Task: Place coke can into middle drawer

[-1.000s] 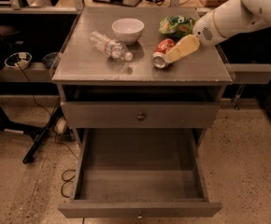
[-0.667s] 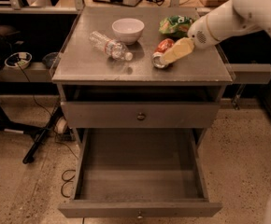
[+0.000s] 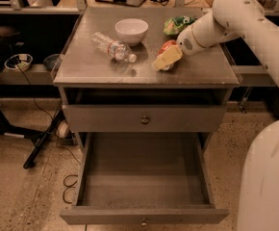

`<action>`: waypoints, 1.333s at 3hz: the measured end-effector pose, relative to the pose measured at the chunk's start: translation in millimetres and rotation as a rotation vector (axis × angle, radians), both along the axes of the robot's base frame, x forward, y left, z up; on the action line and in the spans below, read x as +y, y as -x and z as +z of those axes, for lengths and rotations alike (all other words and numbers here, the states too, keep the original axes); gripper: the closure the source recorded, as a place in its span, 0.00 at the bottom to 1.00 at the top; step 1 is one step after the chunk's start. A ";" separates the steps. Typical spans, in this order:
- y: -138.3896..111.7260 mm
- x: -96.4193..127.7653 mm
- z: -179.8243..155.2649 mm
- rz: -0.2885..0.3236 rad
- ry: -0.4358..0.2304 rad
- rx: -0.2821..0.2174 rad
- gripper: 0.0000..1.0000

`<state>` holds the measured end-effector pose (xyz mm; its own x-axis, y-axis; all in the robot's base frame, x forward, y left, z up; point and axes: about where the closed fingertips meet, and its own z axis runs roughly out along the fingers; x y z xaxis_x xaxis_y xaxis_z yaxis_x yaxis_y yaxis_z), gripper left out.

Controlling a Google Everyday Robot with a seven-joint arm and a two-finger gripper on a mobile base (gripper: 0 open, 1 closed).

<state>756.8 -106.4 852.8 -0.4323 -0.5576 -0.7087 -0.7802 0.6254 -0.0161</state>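
Currently, camera view only. I see the gripper [image 3: 164,60] low over the cabinet top [image 3: 91,73], with the white arm [image 3: 235,13] reaching in from 2 o'clock. It sits right at the coke can [image 3: 167,45], covering most of it; only a red patch shows at the gripper's 12 o'clock side. Whether it is clamped on the can or released I cannot tell.

The can is on the cabinet top, at 4 o'clock from the white bowl [image 3: 131,30]. A green snack bag [image 3: 178,24] lies just beyond the can at 1 o'clock. A clear plastic bottle [image 3: 113,47] lies on its side at 7 o'clock from the bowl.

The middle drawer [image 3: 142,177] is pulled fully out at 6 o'clock, tray bare. The flat-fronted drawer [image 3: 187,119] above it is closed.
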 end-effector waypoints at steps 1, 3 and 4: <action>0.0 0.1 -0.1 0.000 0.000 0.000 0.00; 0.0 0.1 -0.1 0.000 0.000 0.000 0.44; 0.0 0.1 -0.1 0.000 0.000 0.000 0.67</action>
